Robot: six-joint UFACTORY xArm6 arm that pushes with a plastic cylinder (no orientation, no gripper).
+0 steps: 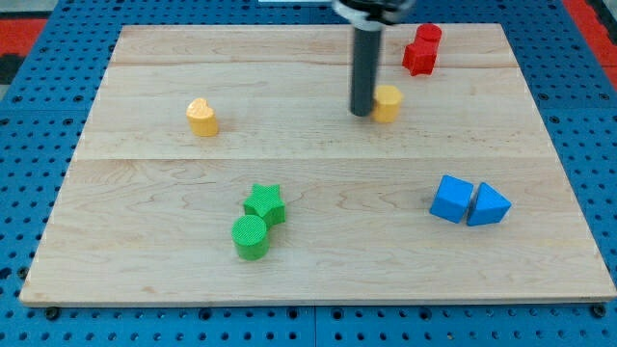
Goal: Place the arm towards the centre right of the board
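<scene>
My tip (362, 113) rests on the wooden board (318, 260) in its upper middle part, just left of a yellow block (388, 102) and touching or nearly touching it. The dark rod rises from there to the view's top. A red block (422, 50) sits up and to the right of the tip. A blue cube (451, 199) and a blue triangular block (488, 205) sit side by side at the lower right. A yellow heart-shaped block (202, 117) lies at the left. A green star (264, 203) and a green cylinder (251, 236) sit together at the lower middle.
The board lies on a blue perforated table (29, 193) that shows around all its edges. A red strip (590, 19) shows at the view's top right corner.
</scene>
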